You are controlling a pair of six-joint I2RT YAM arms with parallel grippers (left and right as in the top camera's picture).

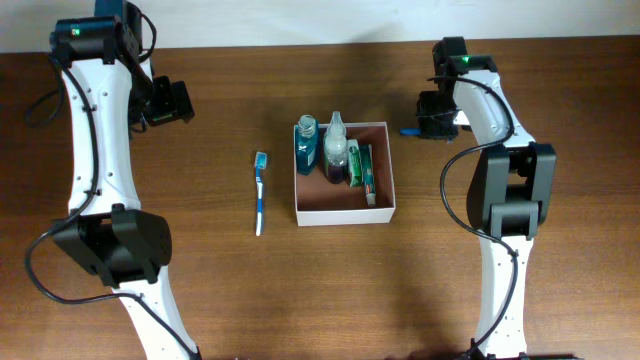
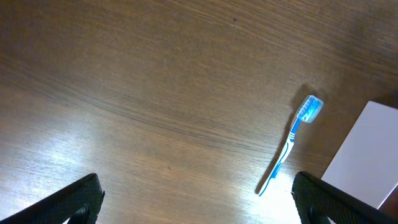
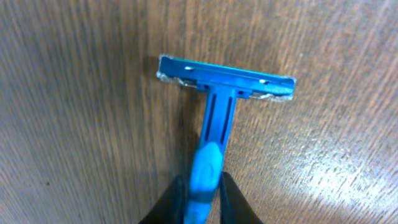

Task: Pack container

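The container [image 1: 340,216], a square white-walled box with a pinkish inside, stands mid-table. In it are a blue bottle [image 1: 306,146], a clear bottle with dark liquid [image 1: 335,152] and a green toothpaste tube [image 1: 362,170]. A blue razor [image 3: 224,78] lies on the wood just right of the container [image 1: 408,131]. My right gripper [image 3: 204,186] is shut on its handle, one finger on each side. A blue-and-white toothbrush [image 1: 260,192] lies left of the container. My left gripper [image 2: 199,208] hangs open above bare wood at the far left [image 1: 165,103], with the toothbrush [image 2: 289,143] to its right.
The container's white wall [image 2: 364,155] shows at the right edge of the left wrist view. The right arm's base link [image 1: 510,190] stands to the right of the container. Both arms' cables hang beside them.
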